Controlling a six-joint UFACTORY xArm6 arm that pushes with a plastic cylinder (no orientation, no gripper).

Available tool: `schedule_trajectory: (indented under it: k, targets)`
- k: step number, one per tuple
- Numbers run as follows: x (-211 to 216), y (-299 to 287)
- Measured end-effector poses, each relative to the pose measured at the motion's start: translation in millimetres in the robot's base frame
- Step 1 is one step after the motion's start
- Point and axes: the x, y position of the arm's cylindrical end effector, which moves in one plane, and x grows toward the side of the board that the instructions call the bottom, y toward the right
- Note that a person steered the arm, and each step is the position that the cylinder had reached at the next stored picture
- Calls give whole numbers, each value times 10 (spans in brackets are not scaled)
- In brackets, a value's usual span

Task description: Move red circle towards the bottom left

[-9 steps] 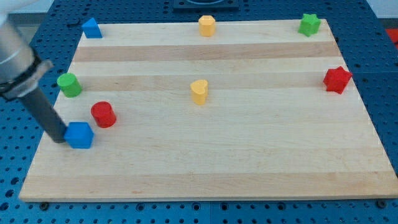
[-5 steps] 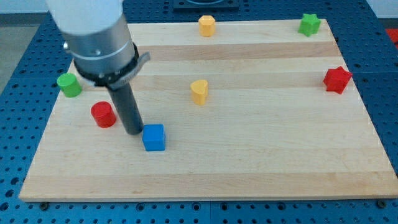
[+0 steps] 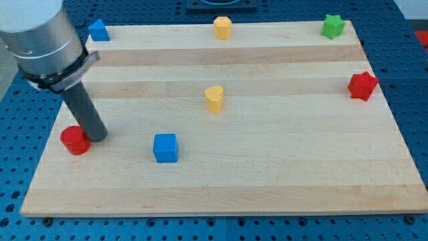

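- Touching red circle (image 3: 75, 140) with my tip (image 3: 97, 137), circle sitting just to tip's left near desk (image 3: 267, 181) left edge.
- Blue cube (image 3: 165, 147) lying to tip's right, apart.
- No pincer fitted, so no open/closed state to give.

Bright, even light; sharp, no glare.

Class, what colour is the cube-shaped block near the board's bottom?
Blue: the blue cube, seen in the camera view.
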Motion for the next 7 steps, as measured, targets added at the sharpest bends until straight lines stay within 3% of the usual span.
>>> schedule_trajectory:
  k: [2,6,7]
  targets:
    - [-218,-196]
    - [669,-541]
    - [630,-467]
